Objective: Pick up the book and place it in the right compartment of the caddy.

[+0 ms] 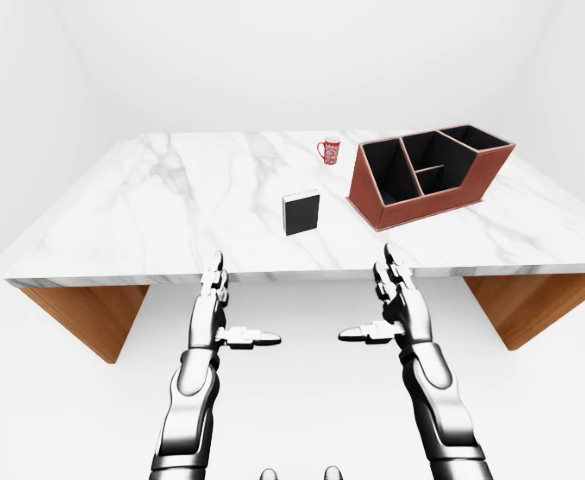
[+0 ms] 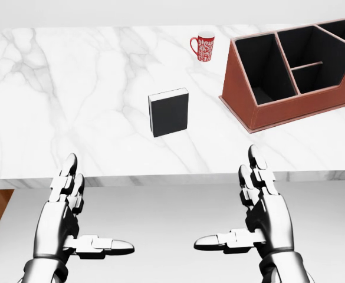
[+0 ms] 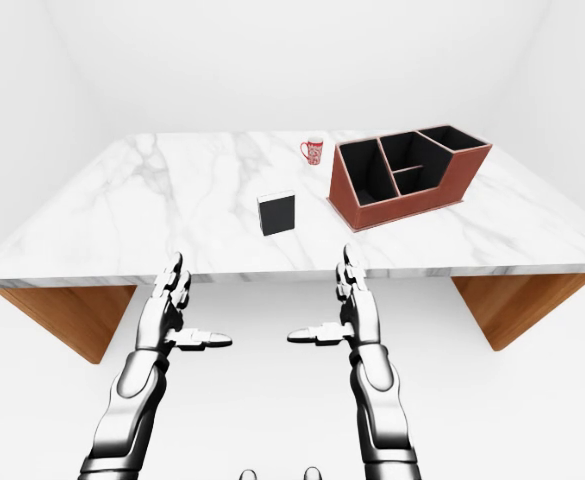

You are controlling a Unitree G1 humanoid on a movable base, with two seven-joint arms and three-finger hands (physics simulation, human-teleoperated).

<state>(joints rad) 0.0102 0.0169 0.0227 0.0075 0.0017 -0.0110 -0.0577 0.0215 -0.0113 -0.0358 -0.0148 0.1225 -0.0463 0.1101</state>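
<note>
Book (image 2: 169,112) upright on table (image 2: 72,88) | both robot hands below table edge, fingers spread, empty: left (image 2: 69,221), right (image 2: 258,218)

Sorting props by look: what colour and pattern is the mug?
The mug is red with a white speckled pattern and white inside; clearest in the head view.

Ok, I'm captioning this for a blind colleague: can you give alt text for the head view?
A black hardcover book stands upright on a white marble table, untouched, with a brown leather compartment caddy at upper right and a red patterned mug beside it. Below the table edge, the left hand and right hand hover open and empty.
</note>
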